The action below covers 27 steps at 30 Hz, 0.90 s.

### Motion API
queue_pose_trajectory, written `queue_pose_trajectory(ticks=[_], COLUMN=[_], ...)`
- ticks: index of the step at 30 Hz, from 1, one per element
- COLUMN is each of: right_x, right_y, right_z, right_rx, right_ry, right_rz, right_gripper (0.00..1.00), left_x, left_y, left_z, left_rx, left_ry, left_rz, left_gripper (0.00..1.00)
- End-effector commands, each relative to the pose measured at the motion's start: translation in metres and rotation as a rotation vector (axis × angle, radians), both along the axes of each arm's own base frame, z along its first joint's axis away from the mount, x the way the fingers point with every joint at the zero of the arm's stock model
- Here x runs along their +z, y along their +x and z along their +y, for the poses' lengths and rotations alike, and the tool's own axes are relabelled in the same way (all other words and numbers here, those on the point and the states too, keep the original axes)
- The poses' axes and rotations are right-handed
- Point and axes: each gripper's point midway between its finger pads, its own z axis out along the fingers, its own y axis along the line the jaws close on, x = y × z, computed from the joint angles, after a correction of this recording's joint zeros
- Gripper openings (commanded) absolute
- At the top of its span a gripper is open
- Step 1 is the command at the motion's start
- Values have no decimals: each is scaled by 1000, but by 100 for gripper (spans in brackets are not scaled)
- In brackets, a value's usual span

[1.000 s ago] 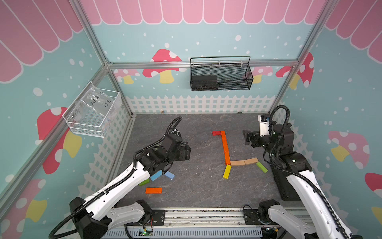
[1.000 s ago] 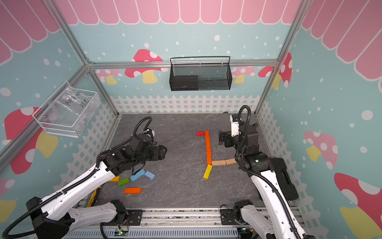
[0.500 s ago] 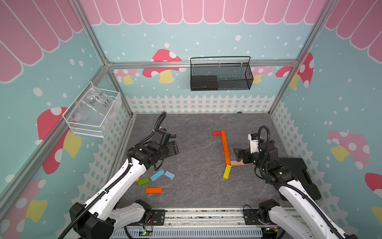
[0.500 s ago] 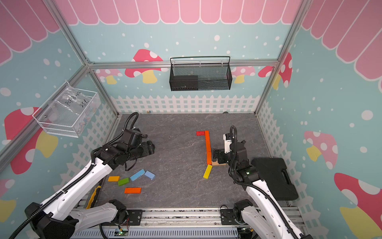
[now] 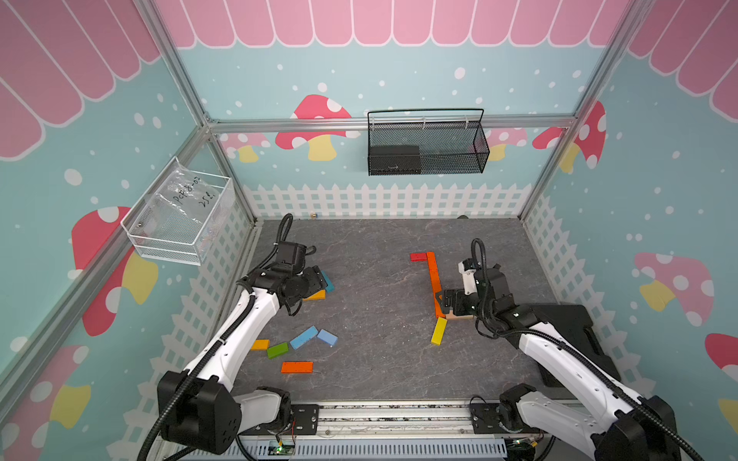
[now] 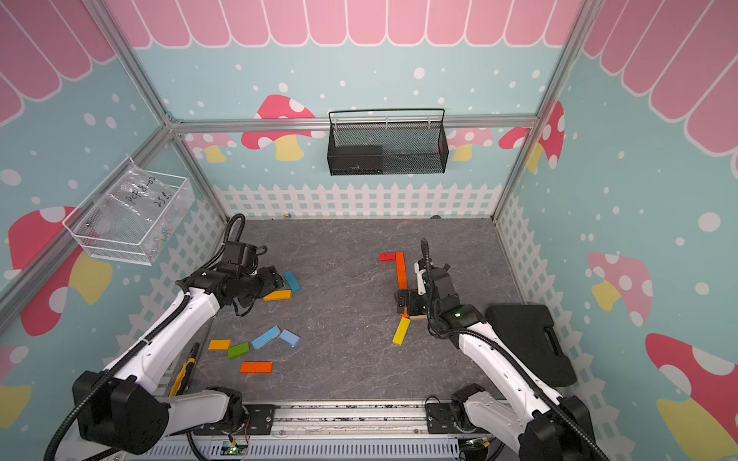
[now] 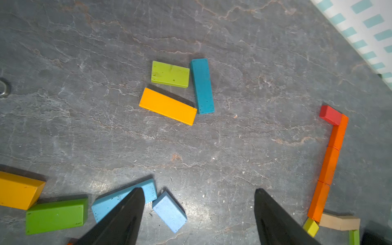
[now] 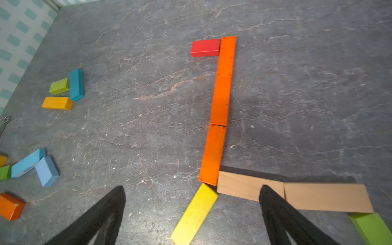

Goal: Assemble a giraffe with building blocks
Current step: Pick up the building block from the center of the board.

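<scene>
**Building blocks** on grey stone-patterned bench [image 5: 379, 359]: sixteen counted.

- Orange flat wooden bars [image 8: 220, 100]: four. Three end to end in a line running straight ahead of the right end effector [image 8: 191, 188]. Fourth, loose orange bar [image 5: 296, 367], well behind the left end effector [image 7: 197, 203], toward that arm's base.
- Red short wooden block [image 8: 205, 47]: one, touching the side of the line's far end.
- Plain tan wooden bars [image 8: 326, 197]: two, end to end, butted against the line's near end. Nearer one partly hidden by one right finger; contact not discernible.
- Yellow wooden bar [image 8: 194, 214]: one, slanted, between the right fingers, corner at the line's near end.
- Green wooden blocks: three. Lime-green block [image 7: 169, 74] ahead of the left end effector; darker green block [image 7: 56, 216] behind it; green end block [image 8: 371, 230] at the outer tan end.
- Amber wooden bars: two. Amber long bar [image 7: 167, 106] ahead of the left end effector, amber side bar [image 7: 19, 189] by the darker green block.
- Teal wooden bar [image 7: 202, 86]: one, just beside lime-green block and amber long bar.
- Light-blue wooden blocks: two. Light-blue long bar [image 7: 104, 206] partly behind a left finger; pale-blue short block [image 7: 169, 211] beside it.

**End effectors:** both spread wide, holding nothing.

**Surroundings:** black wire-mesh basket [image 5: 425, 147] on back wall, far beyond both; white wire bin [image 5: 179, 215] on side wall, outboard of the left; black flat case [image 5: 567, 331] behind the right.
</scene>
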Motion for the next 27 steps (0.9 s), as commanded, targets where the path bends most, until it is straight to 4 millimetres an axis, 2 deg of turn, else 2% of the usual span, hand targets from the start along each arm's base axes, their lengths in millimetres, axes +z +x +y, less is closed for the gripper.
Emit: queue_pose_trajectory(ticks=[1,6,12,19,27], right_x=[16,7,4,15,21], right_y=[6,2,-2,1,1], right_z=[22,52,74,78,77], right_rx=[28,103,172,205,213], right_ry=[35,20,21,-3,-14], right_rz=[-43,-37,-45,-92,-120], right_gripper=[100,100,100,100,100], left_x=[-18,-31,-50,-76,-103], left_y=[6,23,59,91,93], left_z=[11,32,37,43,52], left_rx=[39,70,32,-2,-69], left_ry=[-15,69,135,177,167], left_rz=[51,82,170,248,360], left_gripper=[82,81,76,72,76])
